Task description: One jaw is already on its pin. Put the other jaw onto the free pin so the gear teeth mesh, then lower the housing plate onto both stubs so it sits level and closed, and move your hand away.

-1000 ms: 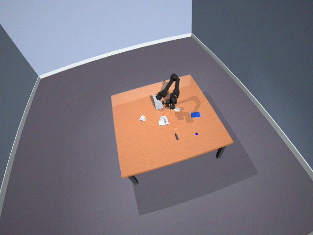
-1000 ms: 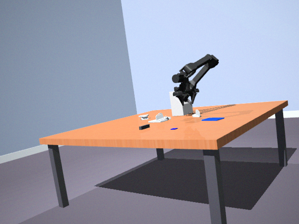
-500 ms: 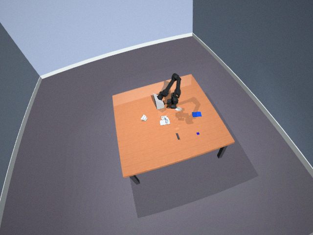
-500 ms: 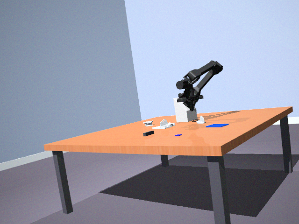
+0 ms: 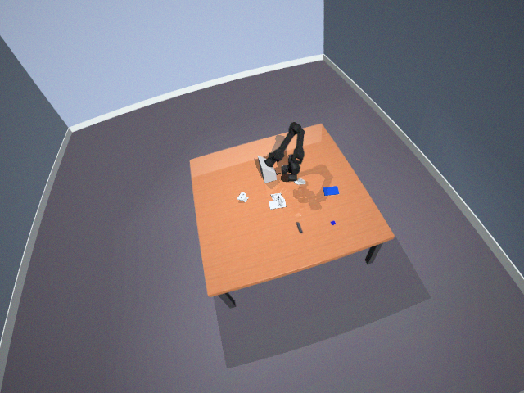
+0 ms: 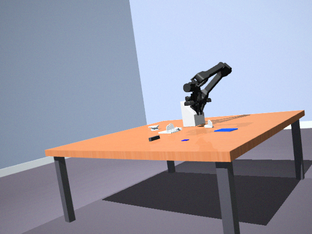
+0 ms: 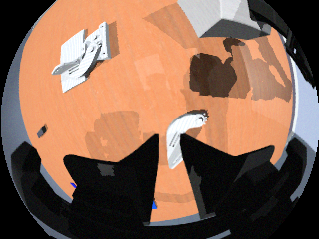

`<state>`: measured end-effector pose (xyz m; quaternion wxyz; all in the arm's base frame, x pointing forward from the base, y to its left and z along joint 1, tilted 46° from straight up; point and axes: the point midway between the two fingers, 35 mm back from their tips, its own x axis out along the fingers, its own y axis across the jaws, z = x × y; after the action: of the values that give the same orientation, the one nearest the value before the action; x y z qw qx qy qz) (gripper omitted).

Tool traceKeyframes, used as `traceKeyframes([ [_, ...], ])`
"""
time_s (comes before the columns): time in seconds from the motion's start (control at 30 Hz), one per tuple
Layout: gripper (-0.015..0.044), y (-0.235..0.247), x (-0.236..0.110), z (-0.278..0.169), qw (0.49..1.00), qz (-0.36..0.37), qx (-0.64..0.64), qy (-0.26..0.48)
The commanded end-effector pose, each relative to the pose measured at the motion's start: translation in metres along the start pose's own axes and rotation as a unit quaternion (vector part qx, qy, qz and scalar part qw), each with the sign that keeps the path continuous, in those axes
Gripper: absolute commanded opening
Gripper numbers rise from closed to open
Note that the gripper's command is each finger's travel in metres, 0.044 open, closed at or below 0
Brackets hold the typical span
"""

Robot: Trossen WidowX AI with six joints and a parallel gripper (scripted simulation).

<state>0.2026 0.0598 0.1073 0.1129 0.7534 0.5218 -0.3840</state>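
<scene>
Orange wood-grained tabletop (image 5: 254, 249) (image 6: 126, 147) (image 7: 125, 95), curved white toothed jaw (image 5: 300, 182) (image 6: 208, 125) (image 7: 175, 136), black angular fingers (image 5: 289, 178) (image 6: 199, 114) above, slightly parted, grasping nothing.

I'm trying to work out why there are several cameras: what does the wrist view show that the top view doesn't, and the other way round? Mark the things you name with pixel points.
Only wrist: the gripper's two fingertips, slightly apart.
Only top: the table's legs (image 5: 372, 254) and the small white piece left of the assembly.
Both: the loose white jaw (image 5: 300, 182) (image 7: 183, 128).

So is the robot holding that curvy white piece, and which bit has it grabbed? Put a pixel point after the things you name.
No, nothing is held. The gripper (image 5: 289, 178) (image 6: 199, 114) (image 7: 169, 138) is a little open above the curvy white piece (image 5: 300, 182) (image 6: 208, 125) (image 7: 188, 122), which lies on the table (image 5: 254, 245) (image 6: 126, 143) (image 7: 140, 100).
</scene>
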Motion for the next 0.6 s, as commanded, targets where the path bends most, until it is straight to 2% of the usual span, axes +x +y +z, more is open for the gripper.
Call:
traceKeyframes([
  [0.0, 0.0184, -0.0003, -0.0005, -0.0013, 0.999, 0.0, -0.032, 0.0],
  [0.33, 0.044, -0.0014, -0.0012, -0.0048, 0.991, 0.001, -0.135, 0.0],
  [0.57, 0.044, -0.0021, -0.0017, -0.0072, 0.978, 0.001, -0.207, -0.001],
])
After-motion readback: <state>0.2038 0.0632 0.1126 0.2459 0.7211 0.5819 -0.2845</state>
